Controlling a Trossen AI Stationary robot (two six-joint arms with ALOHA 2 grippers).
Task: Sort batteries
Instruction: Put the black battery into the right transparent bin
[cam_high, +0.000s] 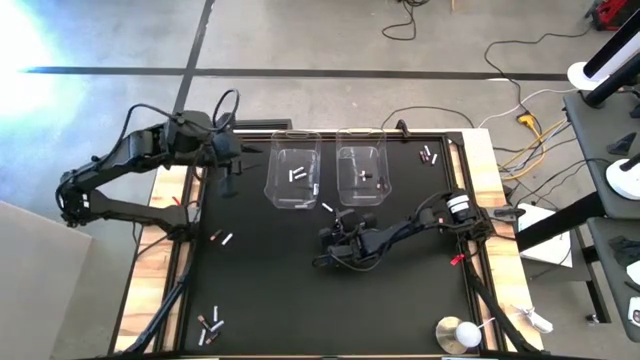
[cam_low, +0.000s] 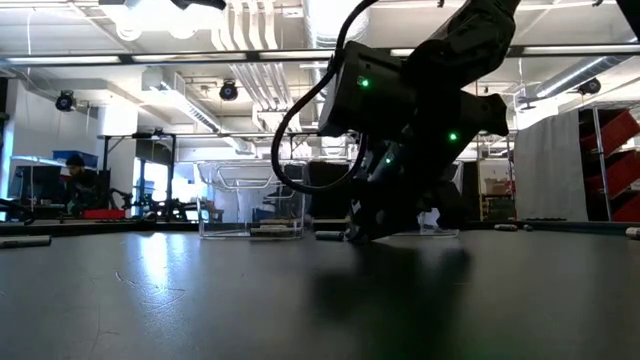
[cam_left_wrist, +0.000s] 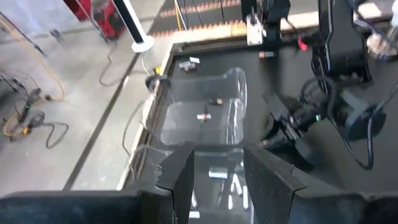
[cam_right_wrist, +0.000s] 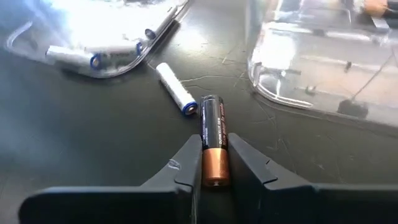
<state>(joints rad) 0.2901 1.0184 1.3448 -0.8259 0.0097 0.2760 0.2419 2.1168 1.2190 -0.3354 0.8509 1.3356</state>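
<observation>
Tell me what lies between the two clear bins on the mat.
Bare mat between the left bin and right bin in the high view; a white battery lies just before the gap.

My arms are matte black, built of slim jointed links, with black cables looping loose beside them. My right arm (cam_high: 420, 225), middle right of the high view, wears a white band at one joint. Small green lights glow on its wrist housing. My fingers (cam_right_wrist: 186, 163) are dark, angular wedges.
</observation>
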